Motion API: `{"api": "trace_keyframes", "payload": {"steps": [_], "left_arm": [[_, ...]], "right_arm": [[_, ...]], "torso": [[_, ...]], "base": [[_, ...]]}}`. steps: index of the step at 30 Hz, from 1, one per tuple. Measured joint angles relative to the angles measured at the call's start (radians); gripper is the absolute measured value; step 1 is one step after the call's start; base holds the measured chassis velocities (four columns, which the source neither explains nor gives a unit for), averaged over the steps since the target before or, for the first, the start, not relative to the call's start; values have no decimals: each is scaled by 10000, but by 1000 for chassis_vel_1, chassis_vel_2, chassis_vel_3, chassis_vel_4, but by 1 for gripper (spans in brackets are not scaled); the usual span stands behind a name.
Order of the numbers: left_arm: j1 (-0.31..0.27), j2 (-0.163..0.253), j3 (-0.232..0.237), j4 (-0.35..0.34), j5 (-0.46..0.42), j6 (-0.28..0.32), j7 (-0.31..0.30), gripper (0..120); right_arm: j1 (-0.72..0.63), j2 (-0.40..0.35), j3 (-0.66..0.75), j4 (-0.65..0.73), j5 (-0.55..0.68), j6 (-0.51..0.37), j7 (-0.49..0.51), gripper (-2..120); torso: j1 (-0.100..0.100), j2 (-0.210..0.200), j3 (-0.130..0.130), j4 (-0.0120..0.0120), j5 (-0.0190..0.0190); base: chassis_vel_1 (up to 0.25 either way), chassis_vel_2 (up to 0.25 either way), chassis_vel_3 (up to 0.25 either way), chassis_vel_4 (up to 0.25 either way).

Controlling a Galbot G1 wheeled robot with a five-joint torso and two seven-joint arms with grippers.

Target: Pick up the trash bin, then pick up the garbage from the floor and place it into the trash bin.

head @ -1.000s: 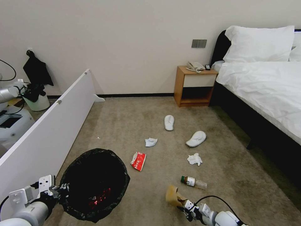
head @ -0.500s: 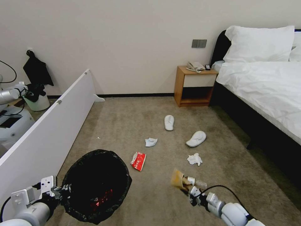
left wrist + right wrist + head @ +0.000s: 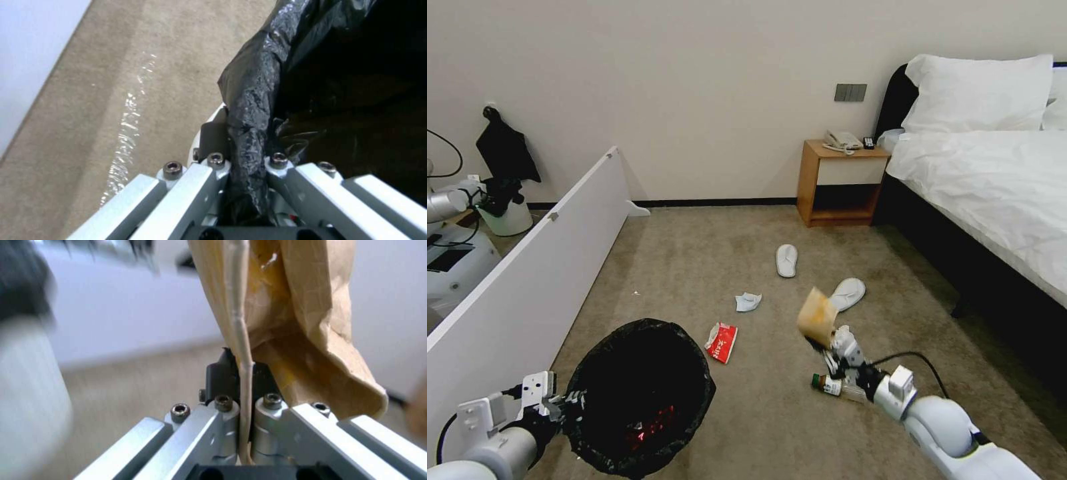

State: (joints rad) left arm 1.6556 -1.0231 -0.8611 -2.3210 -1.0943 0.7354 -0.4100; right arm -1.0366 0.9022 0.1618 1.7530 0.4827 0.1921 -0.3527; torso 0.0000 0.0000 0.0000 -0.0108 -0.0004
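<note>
Risen since a second ago: right gripper (image 3: 827, 342) with the brown cardboard scrap (image 3: 818, 316), up from low near the picture's bottom edge to a spot in front of the nearer white slipper (image 3: 848, 293), well above the carpet (image 3: 694, 267). Shifted only slightly: trash bin (image 3: 640, 393), carried at lower left by the left gripper (image 3: 564, 407).

Seen from the head: scrap standing roughly upright, long axis near vertical, upper end leaning a little left; small bottle (image 3: 828, 385) lying on its side just under the right arm, cap end to the left; red-and-white wrapper (image 3: 721, 342) just right of the bin; crumpled tissue (image 3: 748, 301) farther back; second slipper (image 3: 786, 259) beyond, long axis pointing away toward the wall. Red can (image 3: 650, 421) glowing faintly deep inside the bin.

Seen from the right wrist instead: jaws pinched narrow on a thin pale edge of the cardboard scrap (image 3: 285, 306), its creased tan body folded and bulging to one side of the grip.

Seen from the left wrist: jaws clamped narrow on the bin's rim through the crinkly, glossy black bag (image 3: 253, 100), a sliver of white plastic wall showing beside one finger (image 3: 213, 140).
</note>
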Motion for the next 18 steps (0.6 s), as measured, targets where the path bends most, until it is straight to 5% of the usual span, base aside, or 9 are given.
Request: {"api": "trace_keyframes", "payload": {"steps": [18], "left_arm": [[144, 240, 328, -13, -22, -1, -56, 2]], "right_arm": [[3706, 261, -2818, 1515, 4129, -547, -658, 0]], "torso": [[0, 1, 0, 2, 1]], "base": [[0, 0, 0, 0]]}}
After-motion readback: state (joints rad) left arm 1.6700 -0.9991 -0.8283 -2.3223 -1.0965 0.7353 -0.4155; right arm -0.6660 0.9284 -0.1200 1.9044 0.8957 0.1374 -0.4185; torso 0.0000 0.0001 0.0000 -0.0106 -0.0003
